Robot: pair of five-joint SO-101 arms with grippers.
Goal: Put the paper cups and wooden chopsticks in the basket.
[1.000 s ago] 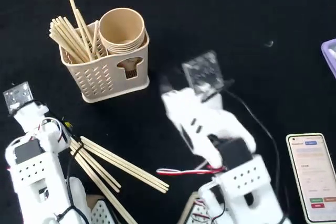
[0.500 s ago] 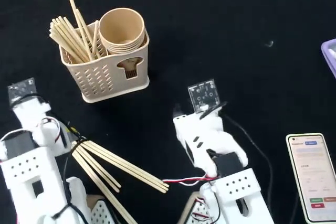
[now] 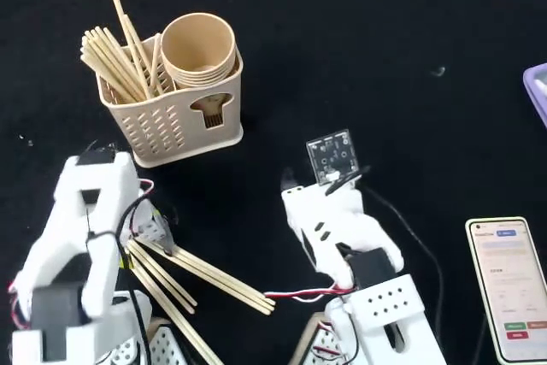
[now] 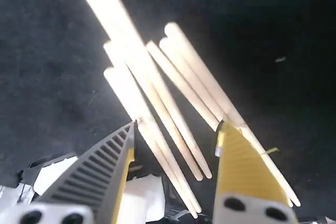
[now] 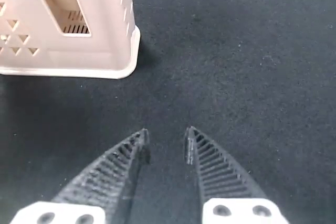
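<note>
Moved: left arm, 1 item. It has swung from its upright stance at the worktop's edge to lean over the loose chopsticks (image 3: 201,275). The right arm drew back earlier and has held its place over the last half second.

Loose chopsticks: 1 fanned bundle, flat on the worktop (image 3: 385,83) near its front edge, well apart from the basket (image 3: 171,121). Not yet lifted.

Left tool (image 4: 176,127): released, the 2 jaws spread wide and set either side of the bundle's far ends. Several sticks lie in the gap. Whether the jaws touch any stick cannot be told.

Basket: upright at the far left. It already holds 1 stack of paper cups (image 3: 198,44) and, beside the stack, a sheaf of chopsticks (image 3: 115,53) standing on end.

Right tool (image 5: 165,135): jaws slightly parted and empty, pointing towards the basket's lower corner over bare worktop.

Also present: 1 phone (image 3: 508,284) at the right front, clear of the work.

Assessment: cups appear done, and the bundle is the last item outstanding. The lean-in reads as the approach to a grasp. Closing on a fanned bundle may pinch a few sticks and leave the rest behind.
</note>
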